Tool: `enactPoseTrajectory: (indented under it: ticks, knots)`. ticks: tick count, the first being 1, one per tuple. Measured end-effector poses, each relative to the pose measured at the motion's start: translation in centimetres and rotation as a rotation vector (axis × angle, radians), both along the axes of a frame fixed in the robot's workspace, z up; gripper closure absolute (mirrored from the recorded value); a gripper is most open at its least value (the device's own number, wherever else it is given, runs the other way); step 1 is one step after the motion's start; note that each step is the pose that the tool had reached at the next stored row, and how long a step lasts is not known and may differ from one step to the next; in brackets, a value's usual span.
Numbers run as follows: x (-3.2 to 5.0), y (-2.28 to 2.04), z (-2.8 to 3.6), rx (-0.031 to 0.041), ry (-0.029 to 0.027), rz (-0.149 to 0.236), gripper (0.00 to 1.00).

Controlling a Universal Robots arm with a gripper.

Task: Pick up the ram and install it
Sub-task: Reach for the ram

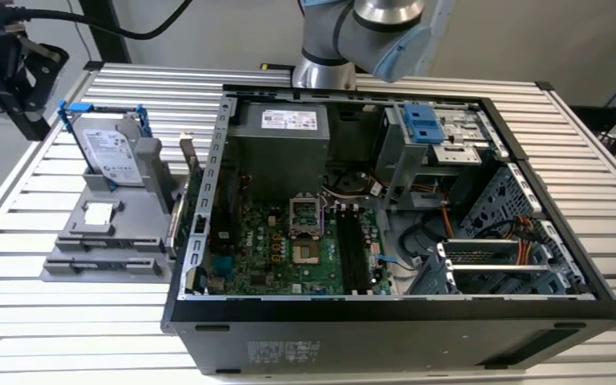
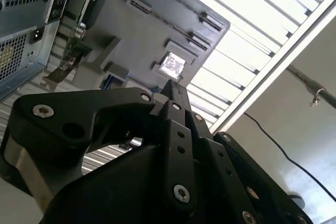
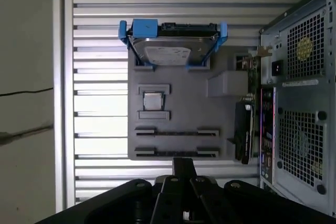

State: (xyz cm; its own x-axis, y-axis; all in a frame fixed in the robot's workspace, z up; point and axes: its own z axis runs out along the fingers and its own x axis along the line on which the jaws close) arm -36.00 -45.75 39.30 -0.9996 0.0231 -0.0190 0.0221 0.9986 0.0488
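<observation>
A thin dark strip that looks like the ram (image 3: 176, 153) stands on edge between two brackets at one end of the grey holder plate (image 3: 178, 114). A second thin strip (image 3: 176, 132) sits in the row of brackets beside it. In the first wrist view my gripper (image 3: 184, 165) hovers just off that end of the plate, its black fingers together and holding nothing. The exterior view places the gripper (image 1: 28, 120) high at the far left, above and behind the holder plate (image 1: 99, 241). The open computer case (image 1: 394, 313) shows the motherboard's long black slots (image 1: 352, 249).
A silver-labelled hard drive in a blue frame (image 1: 110, 156) stands at the holder's far end. A small chip (image 3: 153, 100) lies mid-plate, and a dark card (image 3: 242, 132) stands between plate and case. Everything rests on a slatted metal table (image 1: 62, 329). The arm's base (image 1: 330, 48) rises behind the case.
</observation>
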Motion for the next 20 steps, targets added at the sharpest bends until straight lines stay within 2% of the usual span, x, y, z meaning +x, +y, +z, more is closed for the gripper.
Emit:
enactPoseTrajectory:
  ticks: [2, 7, 8, 12, 20]
  knots:
    - [0.02, -0.64, 0.01, -0.0001, 0.0004, 0.0, 1.0]
    - [0.19, -2.62, 0.0, -0.0001, 0.0026, 0.0, 1.0]
    - [0.26, -2.89, 0.0, -0.0001, 0.0028, 0.0, 1.0]
    - [0.79, -3.37, 0.0, 0.0, 0.0033, 0.001, 1.0]
    - [0.86, -3.42, 0.0, 0.0, 0.0033, 0.001, 1.0]
